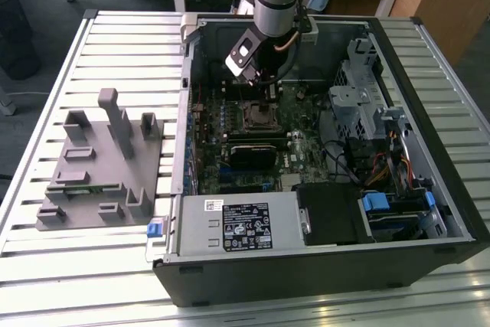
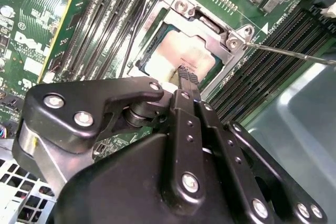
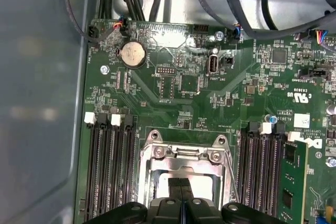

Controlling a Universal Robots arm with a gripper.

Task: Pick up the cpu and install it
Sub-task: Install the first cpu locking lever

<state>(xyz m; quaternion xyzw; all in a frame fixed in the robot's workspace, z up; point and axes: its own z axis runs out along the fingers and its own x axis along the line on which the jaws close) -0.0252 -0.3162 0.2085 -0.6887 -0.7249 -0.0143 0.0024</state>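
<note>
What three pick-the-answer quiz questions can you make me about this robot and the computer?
1. Where is the cpu?
A. on the floor
B. in the socket on the motherboard
C. in a drawer

2. What colour is the motherboard?
A. red
B. white
C. green

3. How is the computer case?
A. open
B. closed all round
C. wrapped in paper

Answers:
1 B: in the second wrist view the cpu lies inside the socket's metal frame, right at the tip of the end effector.
2 C: the board is green in both wrist views.
3 A: the exterior view looks straight onto the case's insides.
</note>
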